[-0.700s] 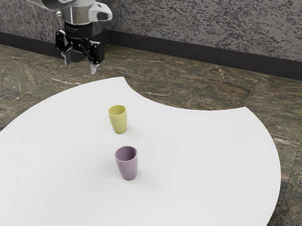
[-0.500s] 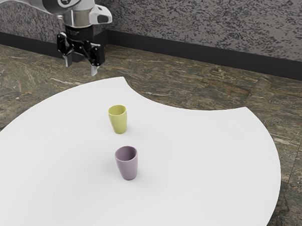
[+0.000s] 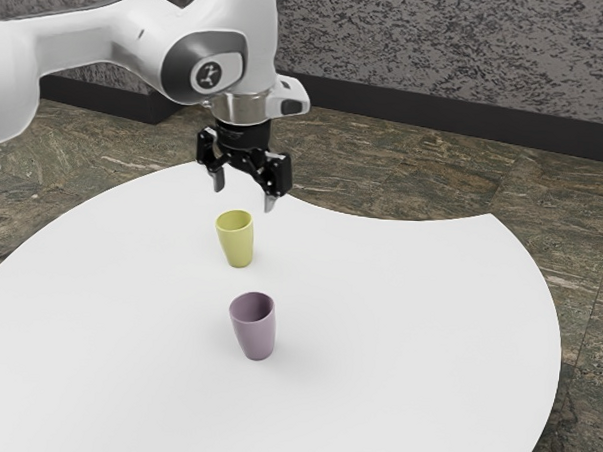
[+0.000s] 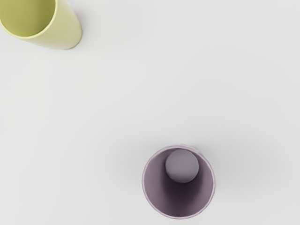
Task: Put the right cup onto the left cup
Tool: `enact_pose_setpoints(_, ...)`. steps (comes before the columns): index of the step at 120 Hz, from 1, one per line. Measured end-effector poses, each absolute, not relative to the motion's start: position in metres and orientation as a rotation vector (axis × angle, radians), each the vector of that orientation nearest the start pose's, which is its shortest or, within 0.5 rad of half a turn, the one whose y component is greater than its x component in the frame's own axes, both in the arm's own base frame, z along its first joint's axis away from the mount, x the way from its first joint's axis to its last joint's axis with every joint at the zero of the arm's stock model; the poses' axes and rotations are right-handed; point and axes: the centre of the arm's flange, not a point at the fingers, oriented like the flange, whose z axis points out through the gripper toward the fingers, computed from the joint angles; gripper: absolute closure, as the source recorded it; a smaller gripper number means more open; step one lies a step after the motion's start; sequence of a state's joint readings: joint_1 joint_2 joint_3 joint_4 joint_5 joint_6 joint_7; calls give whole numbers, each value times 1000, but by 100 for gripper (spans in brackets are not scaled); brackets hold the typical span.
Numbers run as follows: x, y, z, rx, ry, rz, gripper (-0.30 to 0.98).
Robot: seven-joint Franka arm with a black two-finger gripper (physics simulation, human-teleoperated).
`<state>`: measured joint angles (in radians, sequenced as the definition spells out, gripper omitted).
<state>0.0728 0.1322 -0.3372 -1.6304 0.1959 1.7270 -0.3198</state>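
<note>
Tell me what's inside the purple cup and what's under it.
Inside the purple cup, its floor and inner wall show, with nothing lying in it. Under it is the white table; the patch beneath its base is hidden.
</note>
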Motion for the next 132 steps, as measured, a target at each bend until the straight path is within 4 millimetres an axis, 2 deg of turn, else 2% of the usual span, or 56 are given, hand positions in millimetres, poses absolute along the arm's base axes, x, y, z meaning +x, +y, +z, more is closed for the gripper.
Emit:
enact_pose_setpoints(17, 590, -148, 515, -3001, -104, -8, 0)
enact_pose_setpoints(32, 596, -151, 493, -3003, -194, 11, 0)
enact_pose_setpoints(66, 574, -171, 437, -2985, -347, 24, 0)
enact_pose_setpoints(79, 568, -172, 415, -2981, -418, 19, 0)
enact_pose_setpoints(97, 562, -173, 394, -2979, -509, -2, 0)
enact_pose_setpoints(132, 565, -158, 367, -2968, -673, -27, 0)
